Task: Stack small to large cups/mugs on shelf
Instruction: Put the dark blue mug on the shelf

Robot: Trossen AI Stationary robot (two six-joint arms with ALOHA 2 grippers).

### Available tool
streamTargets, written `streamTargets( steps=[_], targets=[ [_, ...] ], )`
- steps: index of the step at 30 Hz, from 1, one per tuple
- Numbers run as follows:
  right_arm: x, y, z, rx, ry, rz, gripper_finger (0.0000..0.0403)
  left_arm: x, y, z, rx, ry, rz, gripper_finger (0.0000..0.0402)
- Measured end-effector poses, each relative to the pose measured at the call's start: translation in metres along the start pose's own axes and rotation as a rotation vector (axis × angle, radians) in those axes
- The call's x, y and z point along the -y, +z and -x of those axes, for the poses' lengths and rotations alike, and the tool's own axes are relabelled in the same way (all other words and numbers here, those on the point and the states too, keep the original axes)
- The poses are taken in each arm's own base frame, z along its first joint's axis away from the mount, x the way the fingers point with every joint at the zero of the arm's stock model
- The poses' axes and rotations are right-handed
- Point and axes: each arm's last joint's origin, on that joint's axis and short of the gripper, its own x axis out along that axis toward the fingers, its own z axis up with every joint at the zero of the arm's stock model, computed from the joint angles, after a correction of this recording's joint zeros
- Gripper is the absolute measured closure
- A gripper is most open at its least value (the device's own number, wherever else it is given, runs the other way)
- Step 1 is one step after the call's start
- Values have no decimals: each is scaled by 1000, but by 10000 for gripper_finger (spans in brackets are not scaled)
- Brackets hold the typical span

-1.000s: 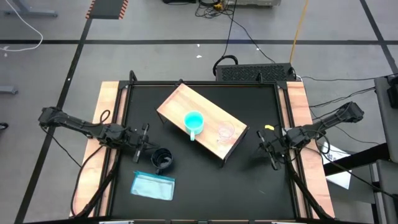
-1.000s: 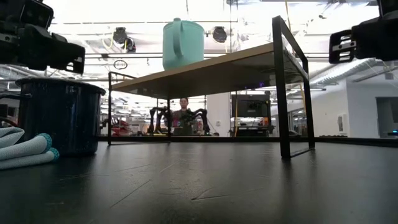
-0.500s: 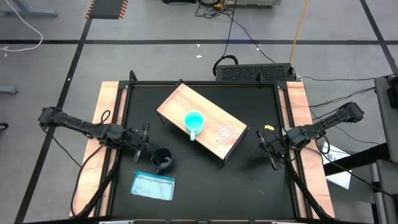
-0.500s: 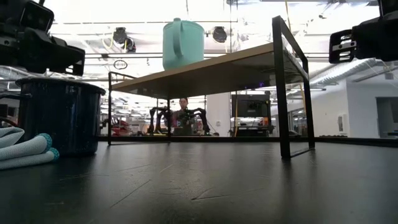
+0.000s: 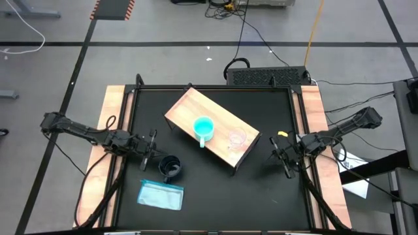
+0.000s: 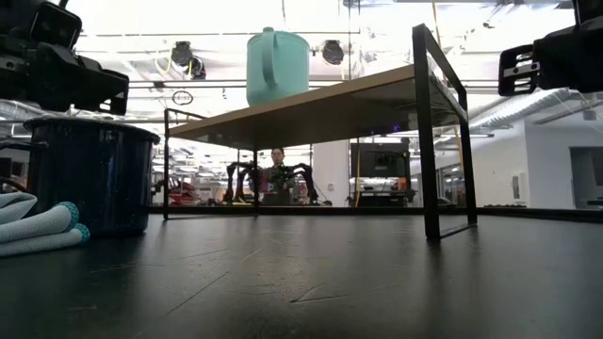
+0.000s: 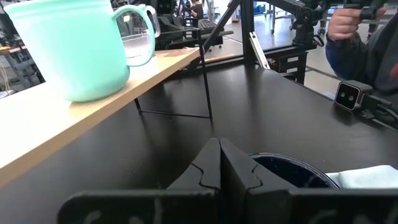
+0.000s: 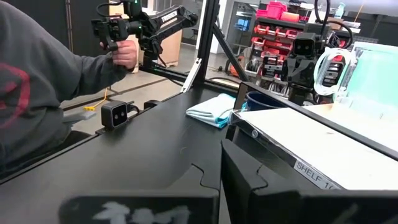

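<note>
The light-wood shelf (image 5: 222,114) stands slantwise mid-table on thin black legs. The turquoise mug (image 5: 204,127) and the small clear cup (image 5: 236,138) stand upright on its top. The dark navy mug (image 5: 171,167) stands upright on the black tabletop, near the shelf's near-left side. My left gripper (image 5: 151,149) is shut and empty, hovering just left of the dark mug, whose rim shows in the left wrist view (image 7: 286,169). My right gripper (image 5: 285,156) is shut and empty, off the shelf's right end (image 8: 323,149).
A flat light-blue cloth (image 5: 160,194) lies on the table near the front left, beside the dark mug. A small black camera (image 8: 116,113) sits at the table's edge. A person (image 8: 37,93) holding a controller stands beyond the table. Bare tabletop lies between the shelf and the front edge.
</note>
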Motion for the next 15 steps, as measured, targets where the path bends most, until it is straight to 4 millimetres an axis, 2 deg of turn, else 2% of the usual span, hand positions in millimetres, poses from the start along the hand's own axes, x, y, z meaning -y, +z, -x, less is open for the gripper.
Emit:
streamTargets(
  steps=[15],
  targets=[
    [0, 0, 0, -1, 0, -2, 403, -1, 14, 1, 144, -20, 16, 401]
  ],
)
